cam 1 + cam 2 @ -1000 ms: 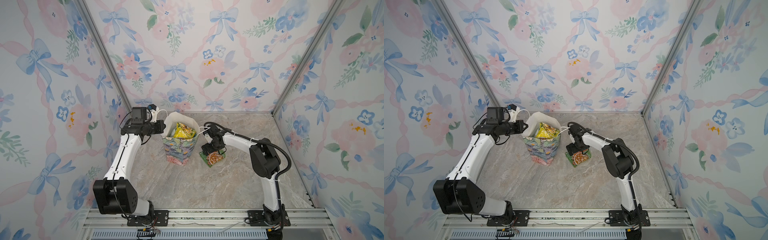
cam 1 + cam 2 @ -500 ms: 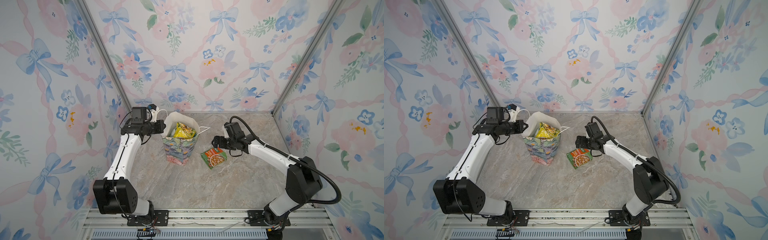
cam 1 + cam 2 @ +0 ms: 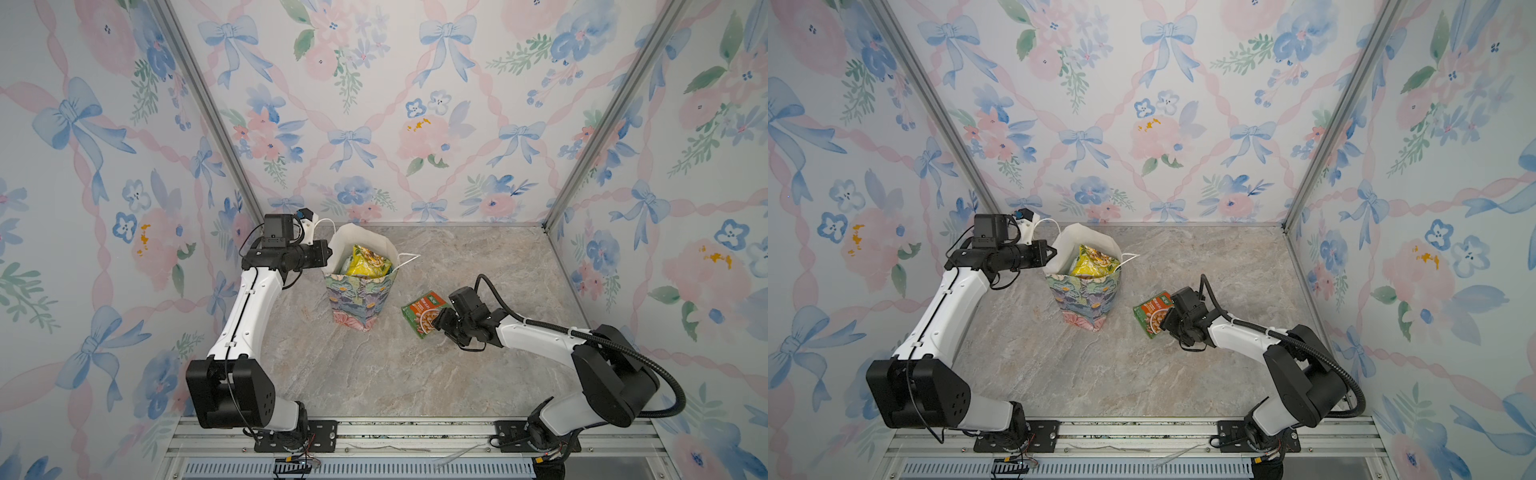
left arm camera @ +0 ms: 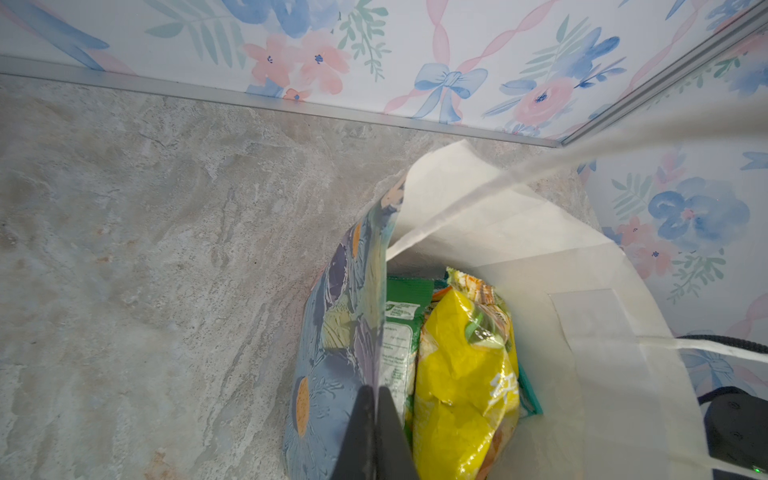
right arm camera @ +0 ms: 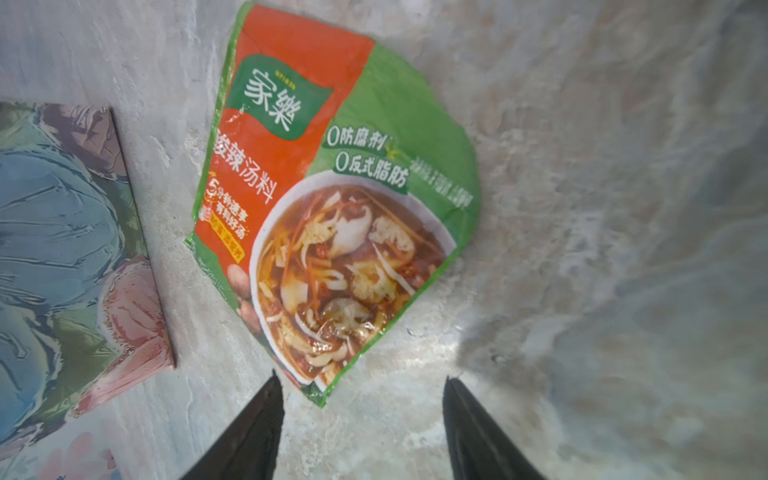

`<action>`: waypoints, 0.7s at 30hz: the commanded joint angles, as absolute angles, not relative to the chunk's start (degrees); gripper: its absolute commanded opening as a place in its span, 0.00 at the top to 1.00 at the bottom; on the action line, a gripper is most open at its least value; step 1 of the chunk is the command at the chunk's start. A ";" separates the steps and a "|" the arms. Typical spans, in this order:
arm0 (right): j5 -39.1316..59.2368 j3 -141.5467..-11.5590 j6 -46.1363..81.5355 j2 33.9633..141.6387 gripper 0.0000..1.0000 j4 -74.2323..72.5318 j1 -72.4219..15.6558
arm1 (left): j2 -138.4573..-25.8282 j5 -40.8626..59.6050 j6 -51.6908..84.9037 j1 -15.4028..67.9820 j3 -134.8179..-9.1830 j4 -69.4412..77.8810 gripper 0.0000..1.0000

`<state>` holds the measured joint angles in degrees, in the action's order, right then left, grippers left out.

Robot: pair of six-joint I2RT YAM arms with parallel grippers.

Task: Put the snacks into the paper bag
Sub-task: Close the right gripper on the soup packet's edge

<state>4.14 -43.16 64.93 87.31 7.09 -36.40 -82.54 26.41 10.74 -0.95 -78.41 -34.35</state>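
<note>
The flower-print paper bag [image 3: 358,300] [image 3: 1086,305] stands upright at the middle left of the marble floor. Its rim wall [image 4: 332,332] is pinched in my shut left gripper [image 3: 328,253] [image 3: 1053,252] [image 4: 376,399]. Snacks stand inside it: a yellow packet [image 3: 368,262] [image 3: 1094,262] [image 4: 465,374] and a green one [image 4: 401,332]. An orange-green packet [image 3: 422,312] [image 3: 1151,312] [image 5: 332,199] lies flat to the right of the bag [image 5: 62,232]. My right gripper [image 3: 439,322] [image 3: 1165,322] [image 5: 362,376] is low at the packet's right edge and open. One corner of the packet sits between its fingers.
Flowered walls with metal corner posts [image 3: 582,137] close in the back and both sides. A metal rail [image 3: 374,432] carrying both arm bases runs along the front. A white cord handle [image 3: 407,257] hangs off the bag's right side.
My right arm has swung from the packet's bag side round behind it to its right edge, and its jaws have narrowed. The packet, the bag and the left gripper have not moved.
</note>
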 commanded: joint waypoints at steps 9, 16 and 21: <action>4.50 -39.00 75.35 91.97 0.37 -6.64 -36.99 | -80.94 27.60 10.81 -1.18 -78.31 -34.89 1.00; 3.66 -37.50 79.24 95.28 0.40 -12.16 -36.57 | -80.84 27.60 10.88 -1.19 -78.20 -34.89 1.00; 3.17 -36.47 81.22 99.03 0.57 -16.62 -35.77 | -80.78 27.50 10.85 -1.15 -78.22 -34.89 1.00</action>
